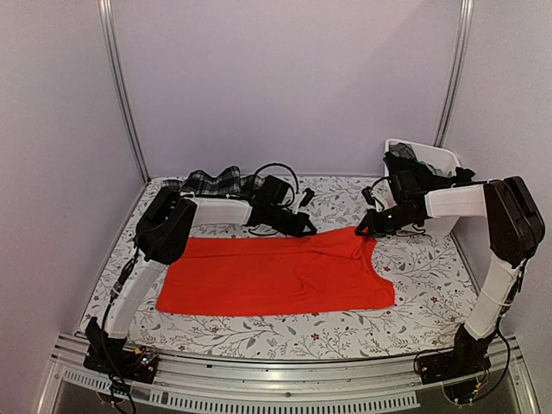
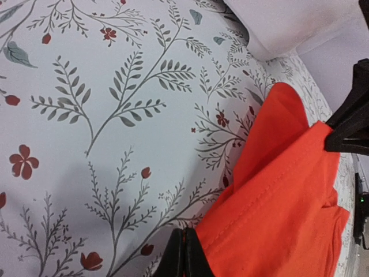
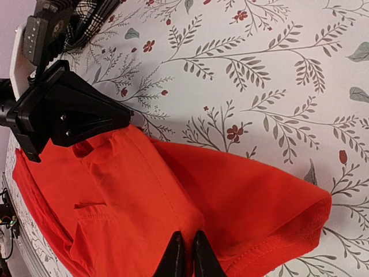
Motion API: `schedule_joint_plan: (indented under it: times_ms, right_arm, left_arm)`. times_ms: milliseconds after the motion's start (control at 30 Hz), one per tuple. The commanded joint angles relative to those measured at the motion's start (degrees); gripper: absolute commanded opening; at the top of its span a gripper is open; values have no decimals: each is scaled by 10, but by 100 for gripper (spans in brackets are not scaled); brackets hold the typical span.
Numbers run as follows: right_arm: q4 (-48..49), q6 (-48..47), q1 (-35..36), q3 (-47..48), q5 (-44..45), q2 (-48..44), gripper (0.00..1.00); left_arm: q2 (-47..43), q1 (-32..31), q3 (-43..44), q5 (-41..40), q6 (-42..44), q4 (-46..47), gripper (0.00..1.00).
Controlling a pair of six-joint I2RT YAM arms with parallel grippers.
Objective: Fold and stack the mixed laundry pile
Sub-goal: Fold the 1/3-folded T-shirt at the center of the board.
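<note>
Left gripper (image 1: 308,227) and right gripper (image 1: 369,229) each pinch the far edge of the orange-red garment (image 1: 267,280). It lies spread flat, long axis running left to right

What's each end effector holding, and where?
Both pinch the orange garment at its far edge: left end effector on the stitched hem, right end effector on a bunched fold close by.
</note>
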Motion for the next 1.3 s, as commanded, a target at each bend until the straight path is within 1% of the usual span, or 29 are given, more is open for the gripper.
schedule_joint_plan:
  times_ms: [0,67,133,233,267,400,533,633,733,900,1267]
  right_arm:
    - [8,-5,2,-14,-5,-27,8]
    - [4,-7,2,-14,-4,-22,10]
    - [3,-8,2,-14,-1,-18,14]
    - [3,-10,1,-14,-1,-16,2]
    - [3,-11,2,-14,-3,-16,0]
    - [2,-14,4,-22,-14,-30,0]
    - [9,-15,15,-50,-30,-64,0]
    - [18,-14,20,-77,-44,-92,0]
    - [34,-13,27,-106,-65,-111,0]
    - [49,-11,38,-143,-80,-114,0]
    - [43,1,50,-191,-68,-141,0]
  left_arm:
    - [-66,-7,-33,-9,11,50,0]
    - [-67,-8,-33,-6,12,47,0]
    - [-65,-9,-34,-6,12,46,0]
    - [-66,-12,-35,-3,15,46,0]
    - [-67,-14,-37,-2,17,45,0]
    - [-84,-20,-50,-8,32,44,0]
    - [-122,-22,-105,-18,46,60,0]
    - [-163,-23,-163,-18,51,102,0]
    - [-186,-25,-207,-24,65,118,0]
    - [-200,-29,-253,-26,82,122,0]
    - [-228,-55,-338,-45,138,124,0]
